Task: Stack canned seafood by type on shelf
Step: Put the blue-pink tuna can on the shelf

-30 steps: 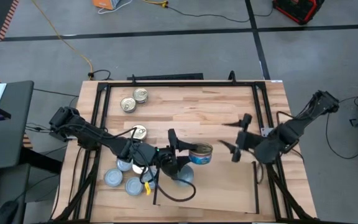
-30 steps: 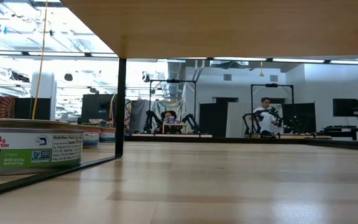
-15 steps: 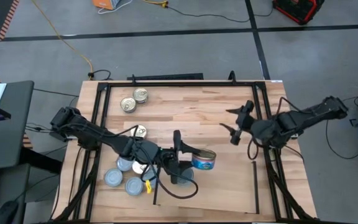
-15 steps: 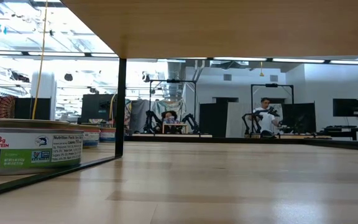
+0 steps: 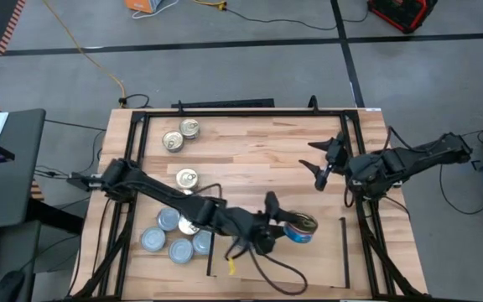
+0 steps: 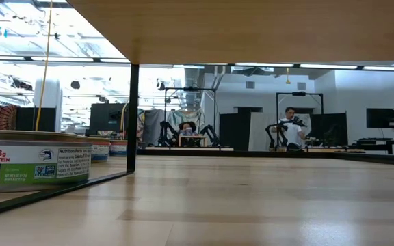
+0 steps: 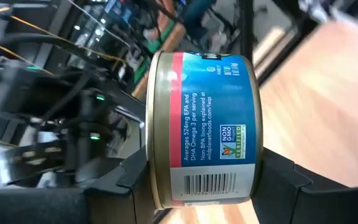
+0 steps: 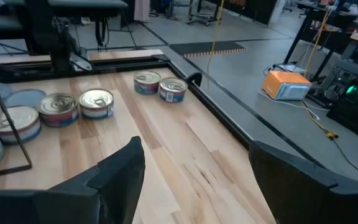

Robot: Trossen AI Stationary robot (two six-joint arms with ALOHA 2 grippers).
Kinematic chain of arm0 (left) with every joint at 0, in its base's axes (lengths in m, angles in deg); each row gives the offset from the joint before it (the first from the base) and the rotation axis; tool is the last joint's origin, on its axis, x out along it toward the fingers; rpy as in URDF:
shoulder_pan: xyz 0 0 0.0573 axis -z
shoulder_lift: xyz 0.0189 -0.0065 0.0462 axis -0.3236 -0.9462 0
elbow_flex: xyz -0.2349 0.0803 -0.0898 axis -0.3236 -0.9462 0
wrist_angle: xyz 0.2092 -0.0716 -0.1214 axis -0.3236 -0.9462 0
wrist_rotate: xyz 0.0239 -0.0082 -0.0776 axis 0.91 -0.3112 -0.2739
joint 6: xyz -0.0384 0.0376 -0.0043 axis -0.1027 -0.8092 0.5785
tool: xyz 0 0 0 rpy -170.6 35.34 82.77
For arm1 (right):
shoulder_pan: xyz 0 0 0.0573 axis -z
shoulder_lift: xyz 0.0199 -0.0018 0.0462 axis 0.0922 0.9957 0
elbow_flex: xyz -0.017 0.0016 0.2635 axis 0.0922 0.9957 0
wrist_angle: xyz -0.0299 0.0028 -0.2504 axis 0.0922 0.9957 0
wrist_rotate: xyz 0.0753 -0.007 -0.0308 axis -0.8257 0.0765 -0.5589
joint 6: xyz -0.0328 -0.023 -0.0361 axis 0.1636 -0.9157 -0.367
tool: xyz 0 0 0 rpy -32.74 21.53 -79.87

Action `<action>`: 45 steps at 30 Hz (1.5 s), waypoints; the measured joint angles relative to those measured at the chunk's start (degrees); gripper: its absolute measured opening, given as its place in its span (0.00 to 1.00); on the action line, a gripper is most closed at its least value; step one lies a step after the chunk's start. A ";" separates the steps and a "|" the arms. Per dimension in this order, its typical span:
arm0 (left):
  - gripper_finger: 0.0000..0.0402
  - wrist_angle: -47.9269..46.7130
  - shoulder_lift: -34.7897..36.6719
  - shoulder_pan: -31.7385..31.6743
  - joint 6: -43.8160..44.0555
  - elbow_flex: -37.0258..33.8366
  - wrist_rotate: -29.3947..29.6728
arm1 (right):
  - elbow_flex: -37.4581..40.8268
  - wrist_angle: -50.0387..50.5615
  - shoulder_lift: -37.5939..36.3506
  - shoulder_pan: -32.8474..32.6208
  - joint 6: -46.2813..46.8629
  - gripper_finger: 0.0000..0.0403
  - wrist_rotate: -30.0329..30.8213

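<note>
A: What is the biggest thing by the tool?

B: The plank-striped tabletop [image 5: 250,159] with its black frame [image 5: 241,111] spreads beneath both arms; the low view looks under a pale wooden board, the shelf [image 6: 252,31], which hangs above the camera on a thin black upright [image 6: 134,116].

A: And the arms?

B: The left gripper [image 5: 285,225] reaches far across the table toward the right arm's side; its fingers are clamped on a blue-labelled tin [image 5: 299,230], gold lid up in the high view; the left wrist view shows that tin [image 7: 202,127] squeezed between the two dark fingers [image 7: 114,180], barcode facing the camera. The right gripper [image 5: 325,164] hangs over the table ahead and to the right of the held tin, well apart from it; its jaws stand apart, with nothing between them.

A: Where are the other tins?

B: Behind the left gripper, near that arm's elbow, lies a cluster of silvery-lidded tins [image 5: 173,236], touching or nearly so; one gold-lidded tin [image 5: 187,178] sits just beyond the forearm; a pair of gold-lidded tins [image 5: 179,135] rests side by side at the far corner, well apart from both grippers. In the right wrist view that gripper looks toward two gold tins [image 8: 78,104] and two more tins [image 8: 160,85] farther off.

A: Anything smaller?

B: A labelled tin [image 6: 33,166] stands close to the low camera; a person [image 6: 292,128] shows in the room beyond.
</note>
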 joint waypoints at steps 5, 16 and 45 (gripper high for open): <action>0.48 -5.38 -5.79 0.35 -3.23 8.01 3.73 | 0.00 0.92 -1.22 -1.38 1.51 0.79 0.30; 0.48 -21.22 -7.78 1.81 2.72 16.31 7.58 | 0.00 0.86 -1.20 -3.76 0.56 0.79 0.63; 0.48 -9.09 -11.44 4.84 -10.65 18.95 10.32 | 1.10 2.02 -5.00 -9.58 -1.51 0.79 3.68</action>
